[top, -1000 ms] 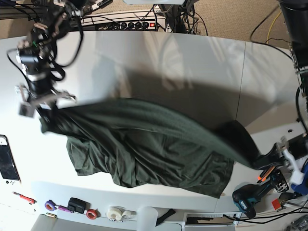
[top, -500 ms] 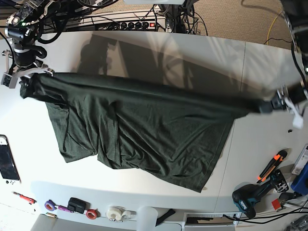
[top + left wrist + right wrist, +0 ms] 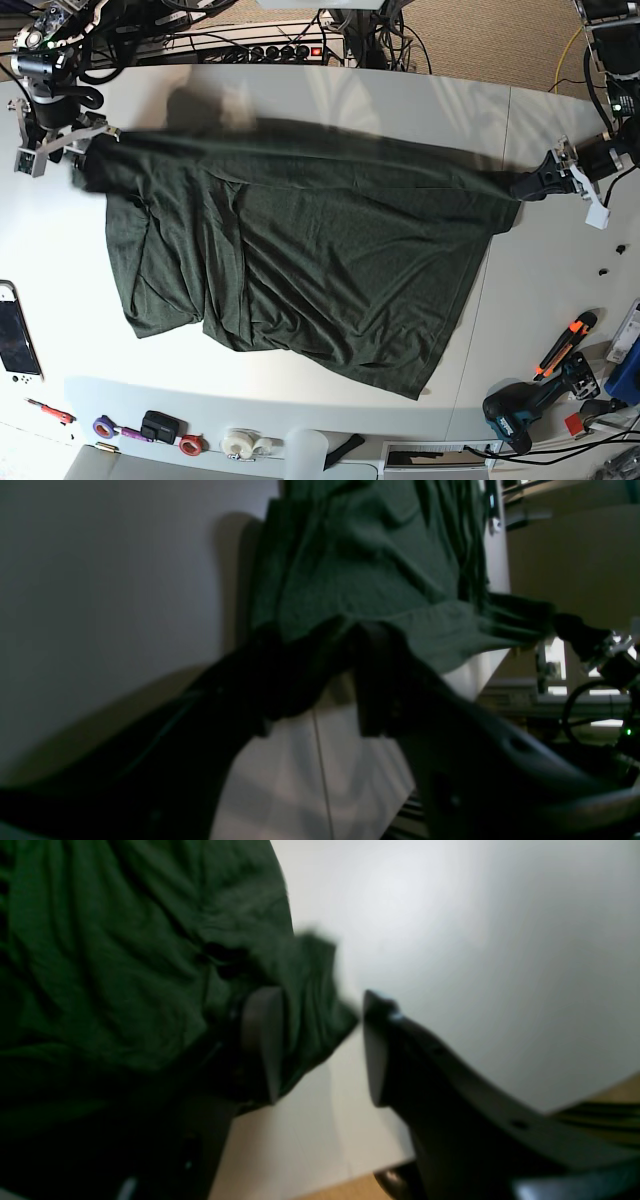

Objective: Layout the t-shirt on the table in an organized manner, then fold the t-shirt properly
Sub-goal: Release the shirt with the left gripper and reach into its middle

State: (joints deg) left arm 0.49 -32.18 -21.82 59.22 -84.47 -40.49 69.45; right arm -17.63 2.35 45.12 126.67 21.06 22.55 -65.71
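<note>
Here, the dark green cotton t-shirt (image 3: 300,260) lay spread across the white smooth table (image 3: 400,110); both grippers, left (image 3: 312,705) and right (image 3: 320,1045), stood spread apart at frame edges. Smoothing looked next.

Black matte curved fingers (image 3: 380,1050); black arms, silver-white wrist brackets, looped black cables, green LEDs.

no readable text, labels, brand names, numbers or signs on any object in these views
</note>
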